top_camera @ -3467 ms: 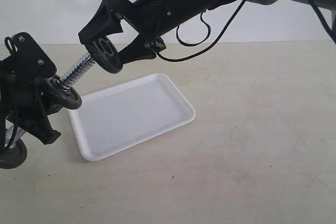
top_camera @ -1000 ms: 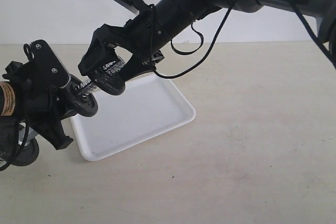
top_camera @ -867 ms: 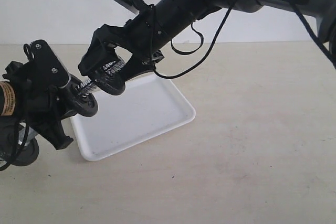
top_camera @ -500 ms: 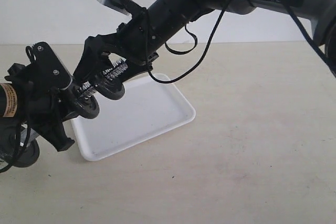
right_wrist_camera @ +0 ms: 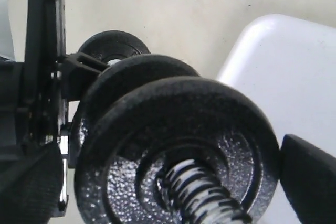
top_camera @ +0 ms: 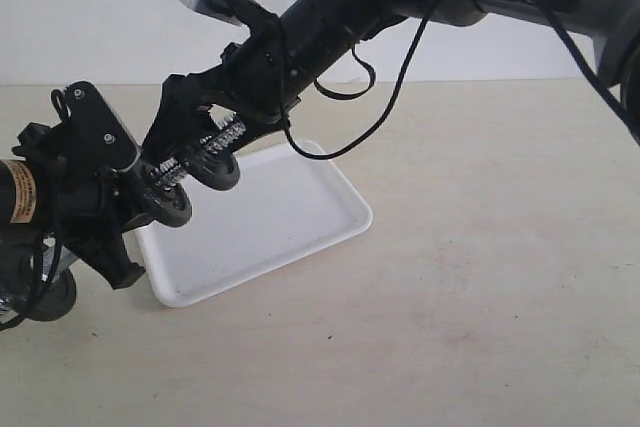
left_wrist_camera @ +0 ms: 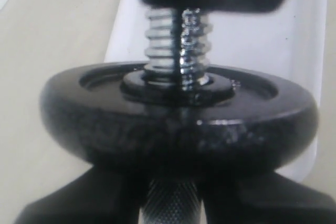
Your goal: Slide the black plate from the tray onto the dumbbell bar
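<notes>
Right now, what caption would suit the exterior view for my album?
Right gripper is open around the black plate on the threaded dumbbell bar gripped by the left gripper, near the white tray.

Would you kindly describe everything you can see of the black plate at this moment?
The black plate is a small round disc of matte, pebbled black iron, as it looks, with a raised rim and a raised hub ring round its central hole. The threaded end of the dumbbell bar passes through that hole, so it rides on the bar, tilted, above the tray. The right gripper is open around its rim. It sits close to a like disc further along the bar; thread shows between them.
</notes>
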